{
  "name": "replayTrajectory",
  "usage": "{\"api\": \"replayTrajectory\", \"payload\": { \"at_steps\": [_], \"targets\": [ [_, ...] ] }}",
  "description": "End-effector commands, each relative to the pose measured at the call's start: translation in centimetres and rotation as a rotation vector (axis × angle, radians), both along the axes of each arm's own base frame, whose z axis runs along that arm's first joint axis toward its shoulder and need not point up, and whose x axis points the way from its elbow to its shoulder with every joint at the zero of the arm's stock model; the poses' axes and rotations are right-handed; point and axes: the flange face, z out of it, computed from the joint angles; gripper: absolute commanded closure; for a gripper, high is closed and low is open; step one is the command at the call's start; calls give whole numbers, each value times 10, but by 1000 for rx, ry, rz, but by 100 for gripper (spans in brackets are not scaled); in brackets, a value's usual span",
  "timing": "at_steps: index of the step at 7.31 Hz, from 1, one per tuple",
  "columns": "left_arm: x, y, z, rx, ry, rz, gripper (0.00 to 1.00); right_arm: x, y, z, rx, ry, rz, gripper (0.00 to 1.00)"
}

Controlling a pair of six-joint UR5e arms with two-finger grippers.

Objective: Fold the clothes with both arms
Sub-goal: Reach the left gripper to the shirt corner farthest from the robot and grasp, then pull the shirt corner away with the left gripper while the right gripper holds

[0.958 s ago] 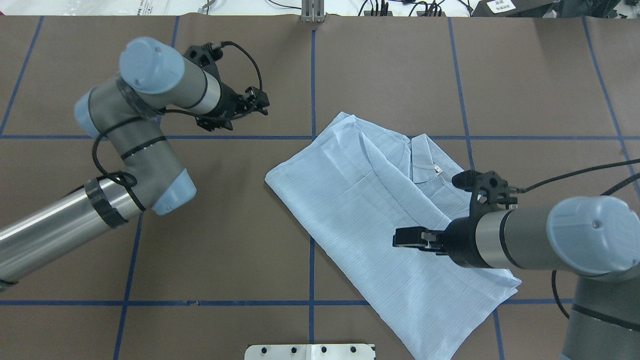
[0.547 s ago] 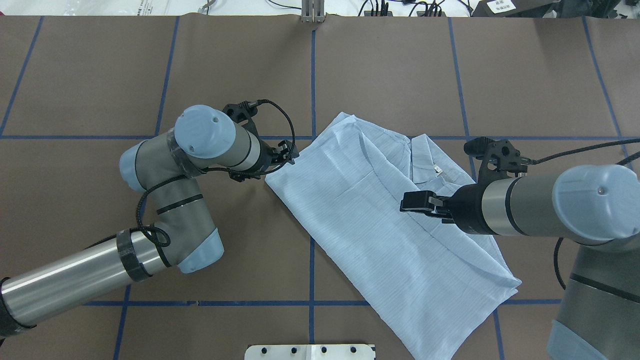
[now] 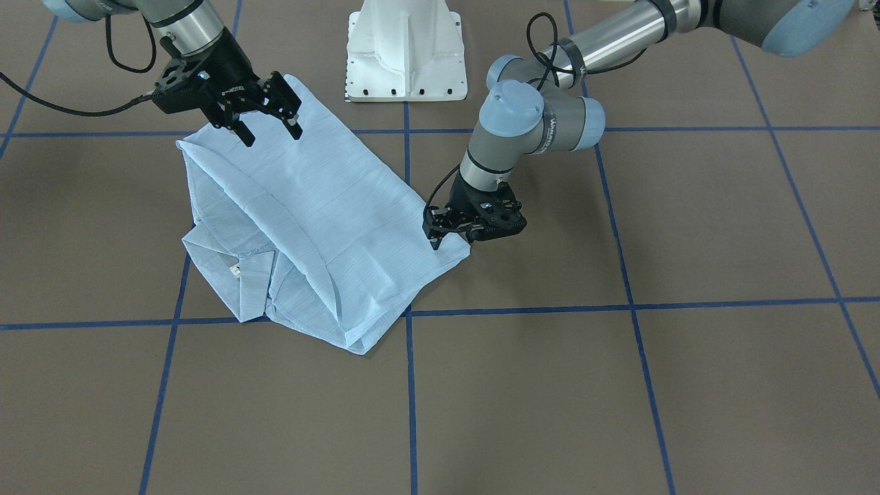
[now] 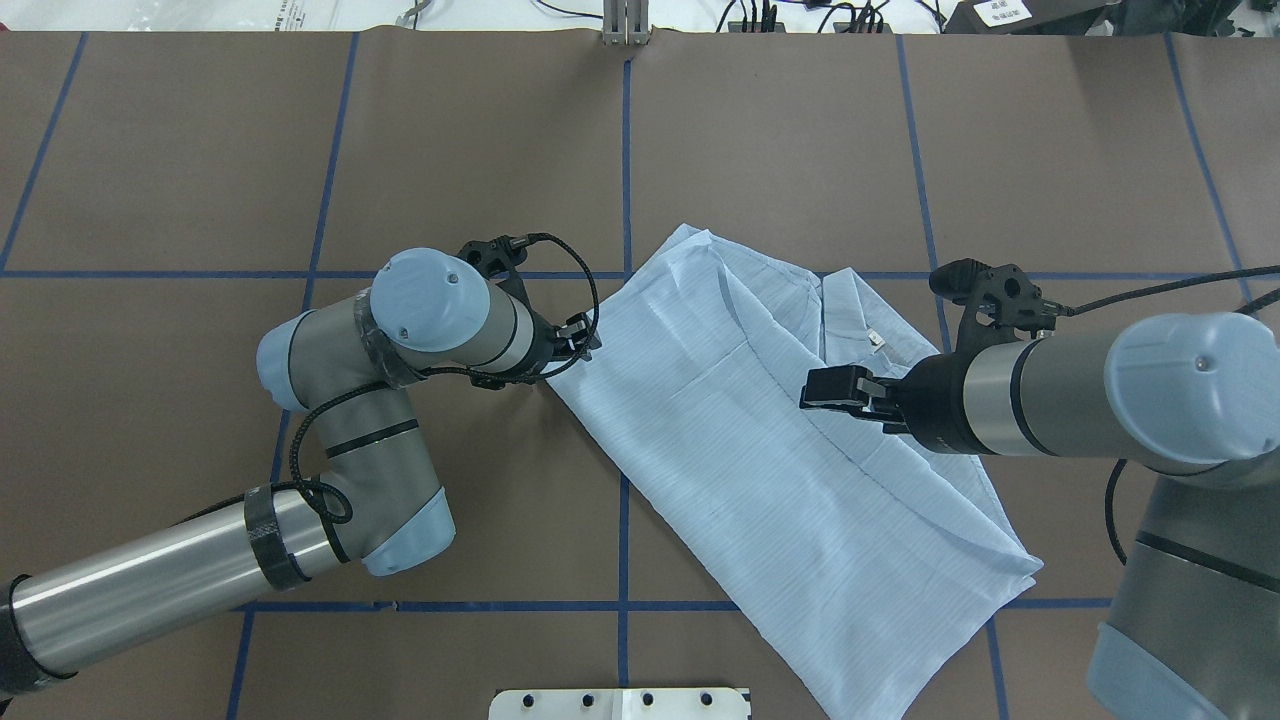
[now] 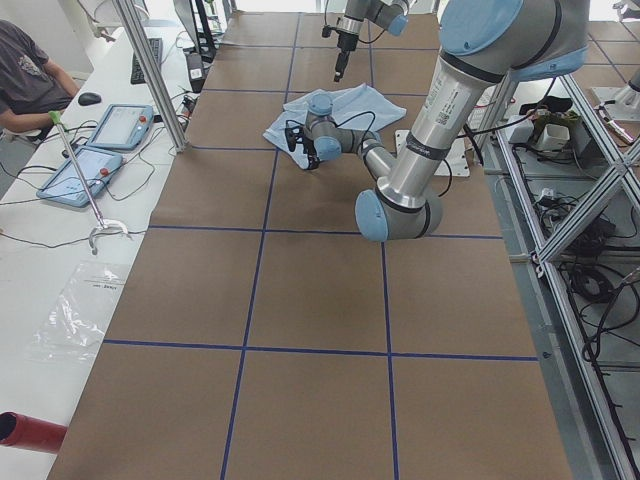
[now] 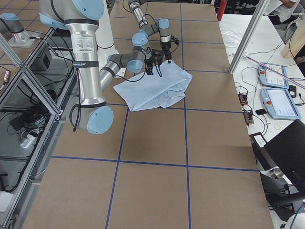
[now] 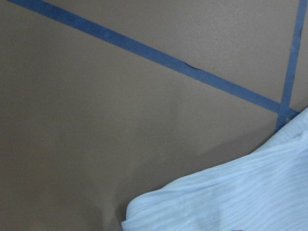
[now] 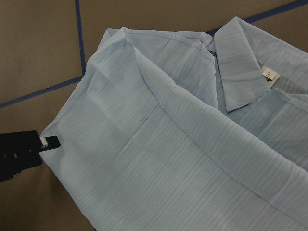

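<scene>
Over the shirt (image 4: 760, 470), right end effector (image 3: 269, 130) gapes wide; left end effector (image 4: 582, 338) at its corner, state unclear.

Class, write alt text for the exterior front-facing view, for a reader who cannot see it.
A pale-blue shirt lies partly folded on a brown table marked with blue tape lines. The left gripper is down at one corner; the right gripper hangs open above another edge.
</scene>
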Motion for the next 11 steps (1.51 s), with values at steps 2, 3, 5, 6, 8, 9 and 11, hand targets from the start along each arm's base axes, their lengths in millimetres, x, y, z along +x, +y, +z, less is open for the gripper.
{"api": "replayTrajectory", "payload": {
  "at_steps": [2, 3, 5, 6, 8, 9, 11],
  "targets": [
    [1, 2, -5, 1, 10, 9, 100, 3, -3, -1, -1, -2, 6, 0],
    [0, 3, -8, 2, 14, 10, 100, 4, -4, -1, -1, -2, 9, 0],
    [-20, -16, -7, 1, -14, -22, 100, 5, -5, -1, -1, -4, 12, 0],
    [-50, -61, 6, 4, -45, -85, 100, 5, -5, -1, -1, -4, 12, 0],
    [-71, -146, 25, 25, -121, -148, 100, 5, -6, -1, 3, -1, 22, 0],
    [-59, -184, 22, 63, -89, -184, 100, 5, -7, -1, 4, 0, 28, 0],
    [-33, -225, 8, 146, -67, -274, 100, 5, -8, 0, 3, 2, 28, 0]
  ]
}}
